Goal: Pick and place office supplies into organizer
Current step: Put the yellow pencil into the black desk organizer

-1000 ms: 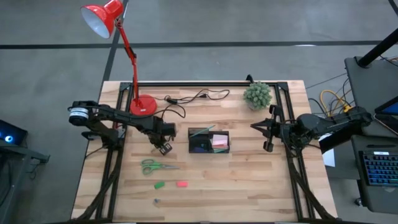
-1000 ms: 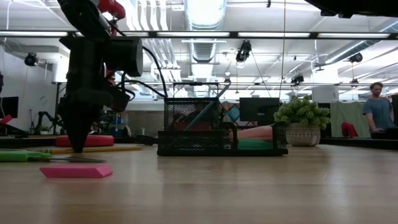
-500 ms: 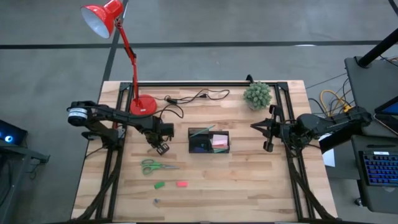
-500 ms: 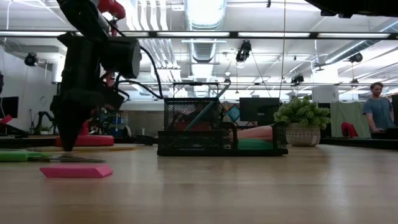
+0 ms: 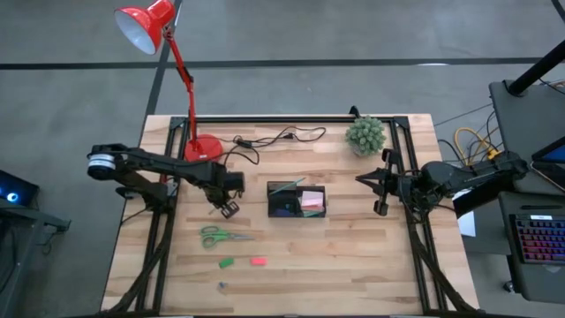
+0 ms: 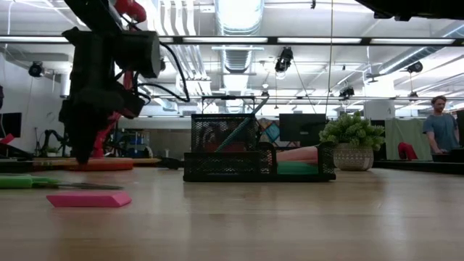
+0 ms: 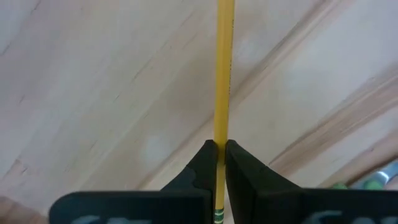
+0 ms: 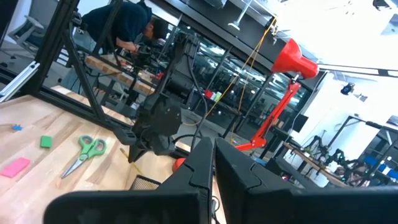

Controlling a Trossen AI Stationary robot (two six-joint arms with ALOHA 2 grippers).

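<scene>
My left gripper (image 5: 228,209) is left of the organizer (image 5: 297,200) and is shut on the yellow pencil (image 7: 224,74). In the low view its fingertips (image 6: 82,156) stand a little above the tabletop. The black mesh organizer holds the pink sticky-note pad (image 5: 312,201) and the teal pen (image 5: 287,186). The green-handled scissors (image 5: 221,236) lie flat nearer the near edge, with a green piece (image 5: 227,262), a red piece (image 5: 258,261) and a tiny piece (image 5: 222,285) beyond them. My right gripper (image 5: 381,190) waits at the table's right side, shut. My left gripper pinches the pencil's shaft (image 7: 219,134) between its two fingers, close to the end with a green band (image 7: 217,216). The fingers come from above, pointing down, and lie across the pencil. The long free part of the pencil sticks out past the fingers over the bare wood.
The red lamp's round base (image 5: 204,148) and a black cable (image 5: 274,138) lie toward the far edge behind my left arm. A small green plant (image 5: 365,134) stands far right. A person (image 6: 439,123) shows in the room beyond. Bare wood spreads right of the organizer.
My left gripper has stayed shut and has risen a little off the tabletop while shifting slightly toward the table's left edge. The yellow pencil that lay on the table beside its fingertips in the low view has come up with it.
</scene>
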